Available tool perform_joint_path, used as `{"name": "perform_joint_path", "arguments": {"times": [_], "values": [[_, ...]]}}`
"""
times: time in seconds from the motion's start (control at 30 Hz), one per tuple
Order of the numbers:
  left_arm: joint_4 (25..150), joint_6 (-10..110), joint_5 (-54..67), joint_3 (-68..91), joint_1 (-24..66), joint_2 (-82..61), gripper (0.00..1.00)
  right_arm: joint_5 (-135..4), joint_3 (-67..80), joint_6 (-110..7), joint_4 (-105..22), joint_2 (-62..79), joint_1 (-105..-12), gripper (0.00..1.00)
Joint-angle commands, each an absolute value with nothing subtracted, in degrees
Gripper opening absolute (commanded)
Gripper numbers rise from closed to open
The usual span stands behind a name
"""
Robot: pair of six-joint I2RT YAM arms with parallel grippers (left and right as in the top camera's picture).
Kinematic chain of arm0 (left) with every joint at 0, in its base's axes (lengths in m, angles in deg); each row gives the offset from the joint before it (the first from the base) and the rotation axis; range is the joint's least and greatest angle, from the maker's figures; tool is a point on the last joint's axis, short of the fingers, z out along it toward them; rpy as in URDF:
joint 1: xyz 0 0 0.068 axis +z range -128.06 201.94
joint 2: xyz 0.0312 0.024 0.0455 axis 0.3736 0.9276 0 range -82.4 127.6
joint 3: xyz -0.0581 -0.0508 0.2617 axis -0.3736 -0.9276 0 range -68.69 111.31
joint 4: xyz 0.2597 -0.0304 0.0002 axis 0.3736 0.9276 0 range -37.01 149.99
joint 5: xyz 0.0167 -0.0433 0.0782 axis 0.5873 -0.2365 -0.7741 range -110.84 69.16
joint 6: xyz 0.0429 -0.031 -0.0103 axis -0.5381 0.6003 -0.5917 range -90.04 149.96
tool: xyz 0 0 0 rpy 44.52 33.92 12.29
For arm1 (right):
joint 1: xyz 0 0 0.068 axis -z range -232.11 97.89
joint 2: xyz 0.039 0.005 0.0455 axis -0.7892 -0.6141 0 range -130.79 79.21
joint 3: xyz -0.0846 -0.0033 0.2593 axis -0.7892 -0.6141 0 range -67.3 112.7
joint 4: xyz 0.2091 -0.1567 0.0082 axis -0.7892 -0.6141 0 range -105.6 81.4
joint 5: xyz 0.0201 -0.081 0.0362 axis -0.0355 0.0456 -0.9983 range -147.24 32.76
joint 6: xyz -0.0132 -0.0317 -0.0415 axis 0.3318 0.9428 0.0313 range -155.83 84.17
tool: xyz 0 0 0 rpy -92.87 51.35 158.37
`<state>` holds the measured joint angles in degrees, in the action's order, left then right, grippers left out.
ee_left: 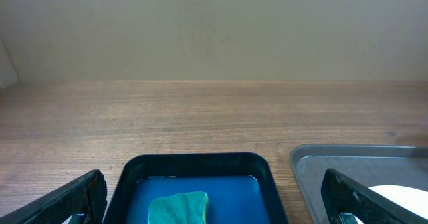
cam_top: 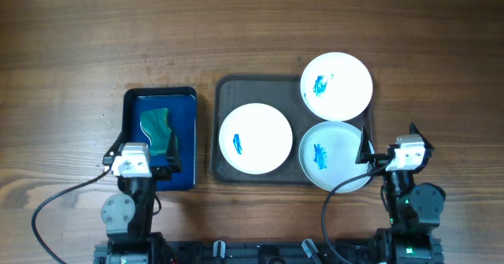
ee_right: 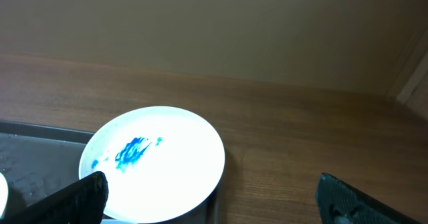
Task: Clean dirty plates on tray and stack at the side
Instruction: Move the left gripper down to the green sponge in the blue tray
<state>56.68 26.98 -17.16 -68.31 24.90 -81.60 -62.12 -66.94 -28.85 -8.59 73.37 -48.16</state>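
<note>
White plate (cam_top: pixel 331 160) lies partly under the open right hand (cam_top: pixel 389 138); left hand (cam_top: pixel 146 147) open too.

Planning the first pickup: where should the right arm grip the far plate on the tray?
Pinch the far plate at its far-right rim, coming from the right: that edge overhangs the corner of the tray, probably leaving room underneath for a finger.

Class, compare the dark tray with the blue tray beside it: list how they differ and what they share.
The dark tray is grey-brown; the blue tray is deep blue. The dark tray is clearly larger than the blue tray. The dark tray carries three white plates; the blue tray holds one green sponge. Both are rectangular with rounded corners and raised rims.
</note>
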Motion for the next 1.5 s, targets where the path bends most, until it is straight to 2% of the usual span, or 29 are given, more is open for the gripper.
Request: {"name": "perform_joint_path", "arguments": {"times": [0.0,1.2,1.33,1.47], "values": [[57.2,25.7,-17.9,-68.4,24.6,-82.2,1.0,-62.1,-67.0,-28.3,-8.4,72.9,-47.9,1.0],[57.2,25.7,-17.9,-68.4,24.6,-82.2,1.0,-62.1,-67.0,-28.3,-8.4,72.9,-47.9,1.0],[57.0,26.1,-15.0,-68.4,24.6,-82.2,1.0,-62.1,-67.0,-28.3,-8.4,72.9,-47.9,1.0],[56.6,37.1,-11.7,-68.4,24.6,-81.5,1.0,-62.1,-67.0,-28.3,-8.4,72.9,-47.9,1.0]]}}
